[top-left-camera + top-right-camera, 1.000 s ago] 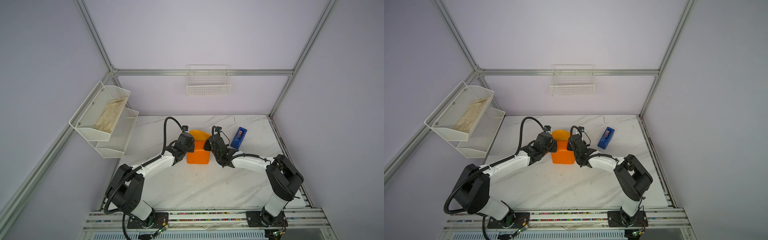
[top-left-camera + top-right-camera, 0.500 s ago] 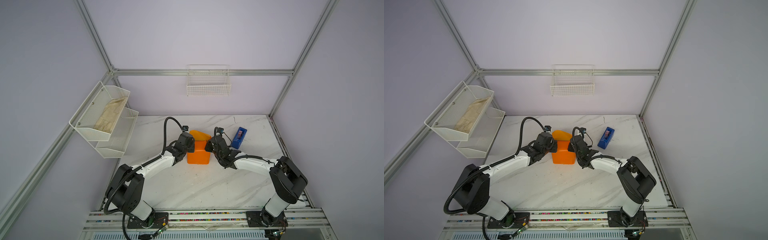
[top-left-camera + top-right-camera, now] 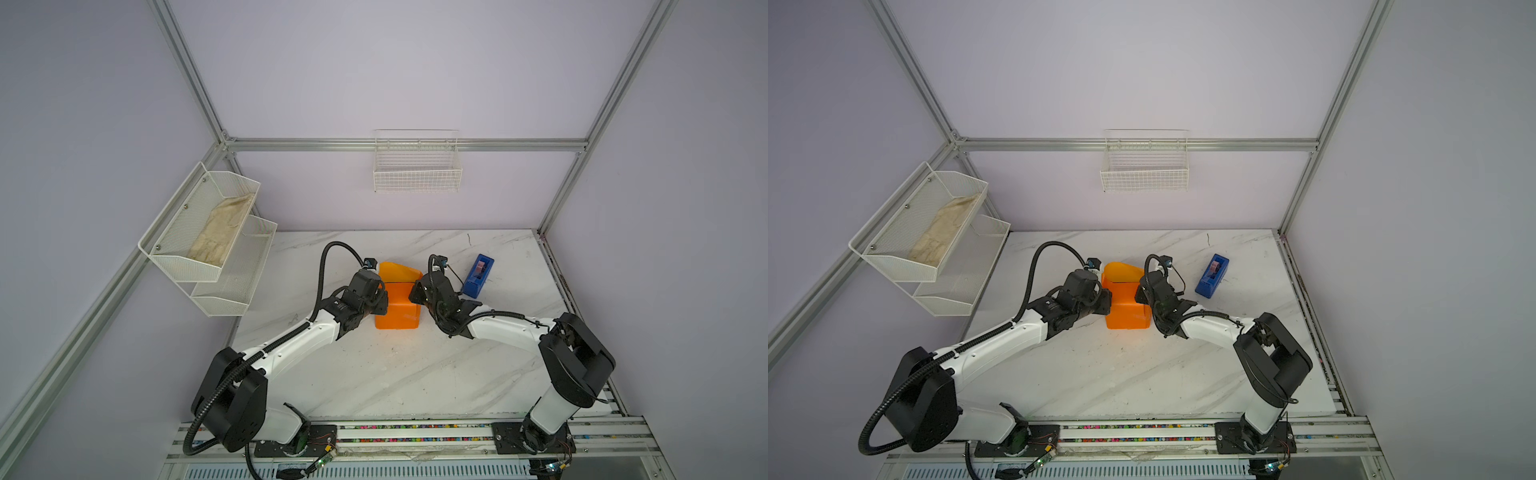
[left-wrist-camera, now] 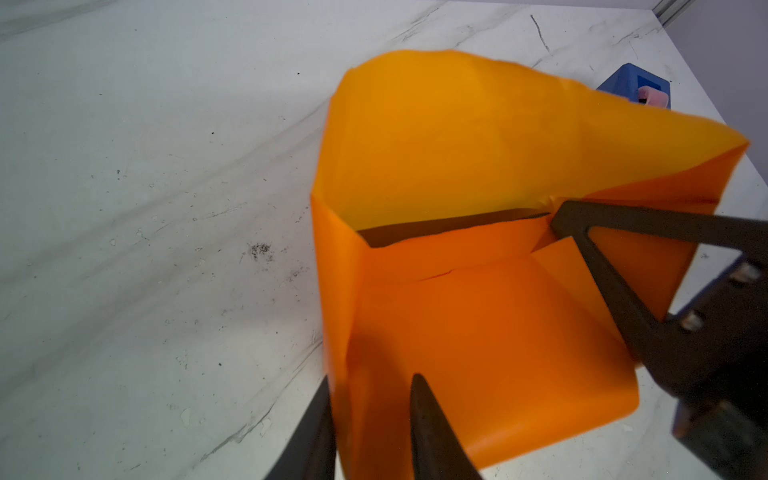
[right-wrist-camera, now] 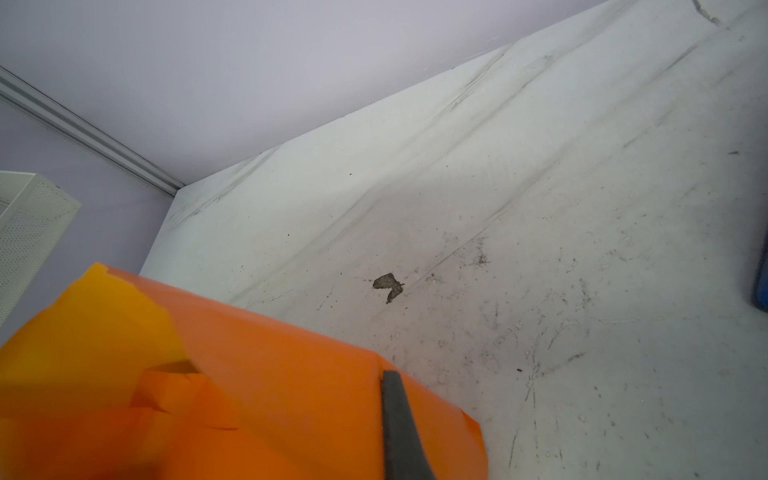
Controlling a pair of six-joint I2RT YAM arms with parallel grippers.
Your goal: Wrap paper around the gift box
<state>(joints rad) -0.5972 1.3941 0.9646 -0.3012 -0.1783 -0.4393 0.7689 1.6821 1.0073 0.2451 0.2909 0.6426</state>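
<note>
In the last second my two grippers have traded jobs. My left gripper (image 4: 372, 378) was clamped shut and has eased to a narrow gap, so the upright left wall of the paper (image 4: 478, 332) now stands loose between its fingers (image 4: 428, 424) instead of being pinched. My right gripper (image 4: 559, 218) was slightly apart and has closed fully, its tip set into the crease at the far right corner of the parcel. I cannot tell whether any paper is caught in it. The parcel itself has not shifted: in both top views it sits between my wrists, towards the far middle of the table (image 3: 395, 374), with the blue tape dispenser (image 3: 478, 280) just beyond my right wrist. The gift box (image 4: 436, 229) is almost wholly covered. Only a dark strip of its far top edge shows, below the far flap, which stands up unfolded. I take this as a handover: the left fold seems to keep its shape without me, and my right side anchors the corner. That should free my left gripper to bring the far flap down over the top. I see no tape on the parcel, so the released wall may spring outward once I back away.
</note>
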